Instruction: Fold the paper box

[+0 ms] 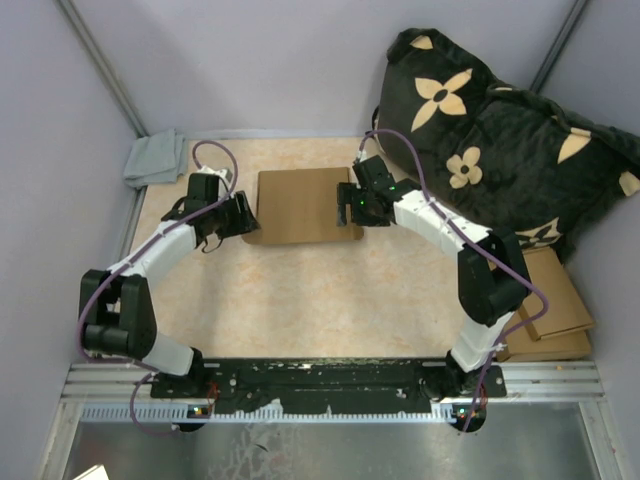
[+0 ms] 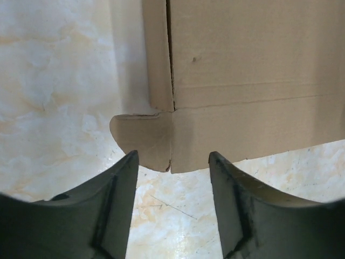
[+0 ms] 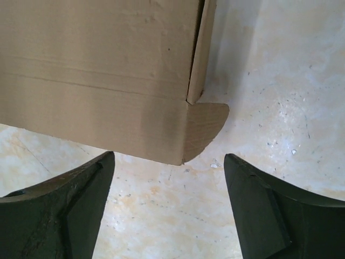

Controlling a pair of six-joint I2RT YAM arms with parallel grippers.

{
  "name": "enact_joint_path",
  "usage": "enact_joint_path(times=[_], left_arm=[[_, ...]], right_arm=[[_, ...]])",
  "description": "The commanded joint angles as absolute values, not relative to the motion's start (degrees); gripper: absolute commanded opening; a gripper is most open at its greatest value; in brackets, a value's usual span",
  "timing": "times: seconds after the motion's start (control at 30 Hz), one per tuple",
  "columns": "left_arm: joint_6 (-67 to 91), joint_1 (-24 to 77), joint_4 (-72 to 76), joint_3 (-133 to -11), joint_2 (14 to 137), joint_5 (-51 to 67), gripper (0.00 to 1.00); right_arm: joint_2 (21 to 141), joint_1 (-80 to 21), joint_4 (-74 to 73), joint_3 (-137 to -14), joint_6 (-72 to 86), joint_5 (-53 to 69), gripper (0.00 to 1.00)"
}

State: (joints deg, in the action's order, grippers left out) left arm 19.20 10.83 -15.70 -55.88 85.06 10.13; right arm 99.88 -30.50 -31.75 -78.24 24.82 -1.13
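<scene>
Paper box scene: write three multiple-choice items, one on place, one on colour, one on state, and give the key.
1. The paper box lies: A) between the left hand and the right hand; B) in mid-air; C) on a shelf.
2. The cushion's flowers are: A) red; B) tan; C) blue.
3. The right hand is: A) shut on the box; B) shut, empty; C) open.
Key: 1 A, the top view shows a hand at each side; 2 B, tan petals on black; 3 C, its fingers stand wide apart, not touching the box corner.
</scene>
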Motion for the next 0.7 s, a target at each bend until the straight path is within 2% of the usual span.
enact_joint_path(times=[0.0, 0.13, 0.4, 0.67], left_arm=[[15.9, 11.4, -18.6, -59.2, 85.2, 9.0, 0.68], [16.1, 11.5, -19.1, -57.7, 84.5, 6.2, 0.80], [16.4, 12.9, -16.6, -58.8, 87.8, 6.2, 0.85], [16.8, 15.3, -18.3, -62.0, 93.3, 5.2, 0.85]], right_arm=[[100.7, -30.9, -26.4, -79.0, 29.7, -0.7, 0.82], [102.7, -32.6, -28.1, -81.6, 30.2, -3.3, 0.82], [106.8, -33.7, -27.1, -82.6, 28.2, -5.9, 0.82], [109.1, -34.1, -30.0, -85.9, 27.6, -5.3, 0.82]])
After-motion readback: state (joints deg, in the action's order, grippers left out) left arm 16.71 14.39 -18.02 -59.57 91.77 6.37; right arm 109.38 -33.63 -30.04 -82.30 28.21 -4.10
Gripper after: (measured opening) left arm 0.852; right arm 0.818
